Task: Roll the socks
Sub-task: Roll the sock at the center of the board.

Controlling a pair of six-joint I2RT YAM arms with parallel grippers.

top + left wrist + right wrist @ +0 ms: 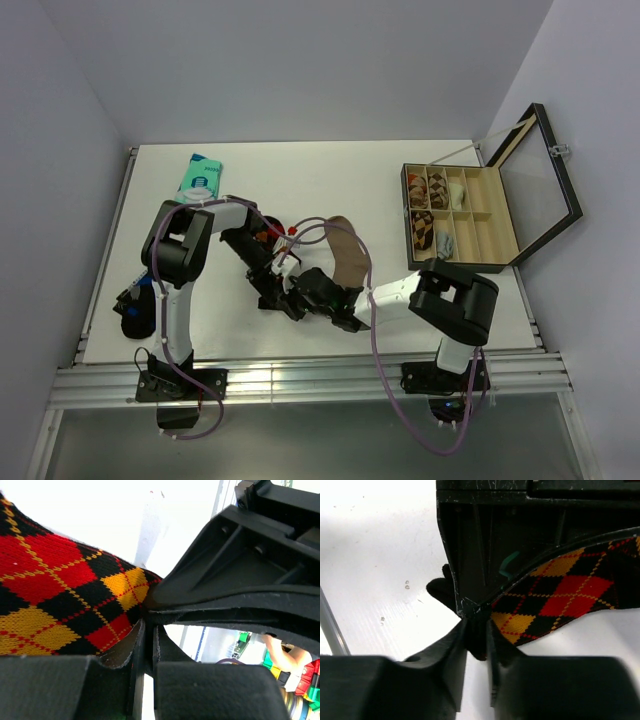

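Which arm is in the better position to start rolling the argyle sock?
Probably right: the right claw pinches the argyle sock at its black end, a place to roll from; the left claw clamps the patterned edge and could hold it steady.

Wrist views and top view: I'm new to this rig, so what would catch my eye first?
The black argyle sock with red and yellow diamonds fills both wrist views, pinched by the left gripper and the right gripper. From above, an open compartment box stands at the table's right, a tan sock near the middle.
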